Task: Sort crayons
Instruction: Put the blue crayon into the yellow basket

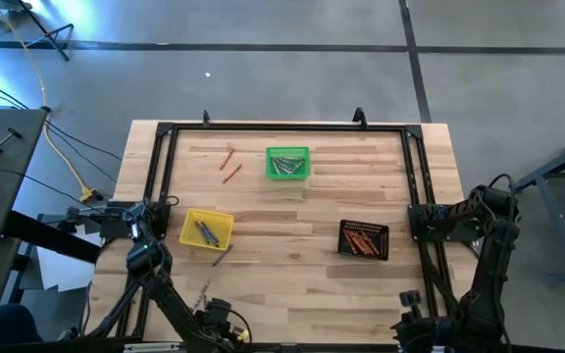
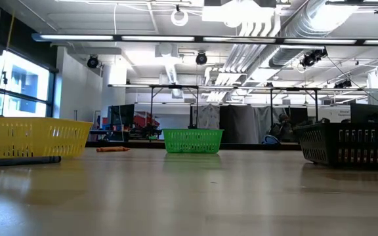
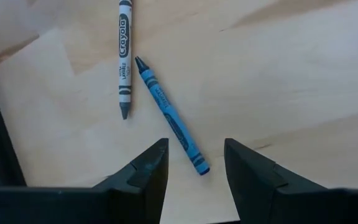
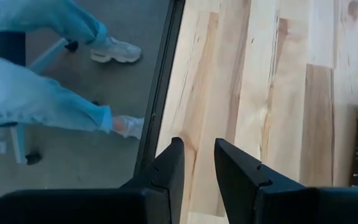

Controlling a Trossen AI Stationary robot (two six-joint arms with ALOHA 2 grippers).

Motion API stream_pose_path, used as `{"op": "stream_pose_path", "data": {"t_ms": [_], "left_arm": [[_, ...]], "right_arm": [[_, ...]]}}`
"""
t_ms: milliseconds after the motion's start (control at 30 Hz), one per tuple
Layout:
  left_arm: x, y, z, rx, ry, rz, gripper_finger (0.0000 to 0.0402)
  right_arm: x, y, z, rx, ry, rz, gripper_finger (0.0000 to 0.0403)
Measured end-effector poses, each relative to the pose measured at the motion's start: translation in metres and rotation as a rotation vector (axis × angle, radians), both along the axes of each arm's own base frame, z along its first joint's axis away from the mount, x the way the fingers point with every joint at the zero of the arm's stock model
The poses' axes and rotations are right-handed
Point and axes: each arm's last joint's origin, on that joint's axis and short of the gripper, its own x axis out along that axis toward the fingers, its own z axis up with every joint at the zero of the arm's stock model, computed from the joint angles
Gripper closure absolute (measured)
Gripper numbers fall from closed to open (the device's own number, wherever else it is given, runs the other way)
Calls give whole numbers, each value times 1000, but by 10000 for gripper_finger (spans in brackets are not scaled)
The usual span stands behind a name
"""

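A grey crayon point(image 3: 124, 59) and a blue crayon point(image 3: 169, 118) lie flat on the wooden table near its front left; they show faintly in the high view point(image 1: 204, 290). My left gripper point(image 3: 194, 165) is open and hovers just above them, its fingers standing on either side of the blue crayon's blunt end without touching it. In the high view my left gripper point(image 1: 208, 304) is near the front edge. Two orange-red crayons point(image 1: 230, 165) lie at the far left. My right gripper point(image 4: 199, 168) is open by a narrow gap and empty over the table near its front edge, right of the middle.
A green basket point(image 1: 287, 163) holds grey crayons at the far middle. A yellow basket point(image 1: 207, 228) holds blue-grey ones at the left, with one dark crayon point(image 1: 222, 256) beside it. A black basket point(image 1: 364, 239) holds orange-red ones at the right. A person's legs point(image 4: 42, 106) show beyond the table's black rail.
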Motion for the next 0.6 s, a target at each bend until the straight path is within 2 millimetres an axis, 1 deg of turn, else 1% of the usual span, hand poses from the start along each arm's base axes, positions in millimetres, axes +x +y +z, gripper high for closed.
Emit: {"op": "stream_pose_path", "data": {"t_ms": [233,433,600], "left_arm": [[-4,-3,0,16,-24,44,257],[-15,-11,0,36,-58,97,257],[-17,-14,0,39,-94,122,257]], "right_arm": [[4,-2,0,-39,-5,53,320],[12,-5,0,-82,-8,98,320],[22,-10,0,-100,-3,88,320]]}}
